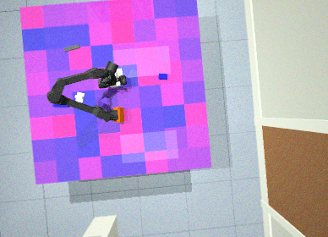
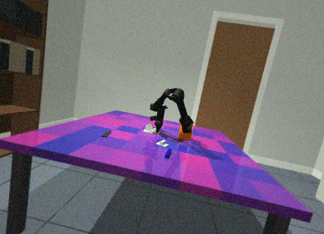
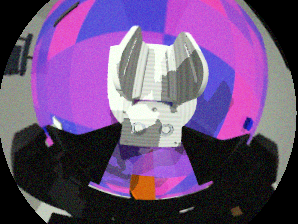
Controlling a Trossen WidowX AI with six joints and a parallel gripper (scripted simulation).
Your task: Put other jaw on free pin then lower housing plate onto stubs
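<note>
The gripper [image 1: 118, 80] [image 2: 158, 130] [image 3: 150, 125] is released, fingers astride the housing plate [image 3: 154, 139] on the white assembly [image 1: 119, 71] [image 2: 149, 129] [image 3: 114, 90]. Closing seems finished; check that 2 stubs seat level, then withdraw straight up.

Table with a pink, purple and blue patchwork top [image 1: 194, 155] [image 2: 200, 174] [image 3: 75, 75], bearing a small blue block [image 1: 163, 76] [image 2: 168, 153] [image 3: 248, 123], a thin dark-grey bar [image 1: 72, 47] [image 2: 106, 134] [image 3: 66, 14] and a small white piece [image 1: 79, 96] [image 2: 162, 144].
</note>
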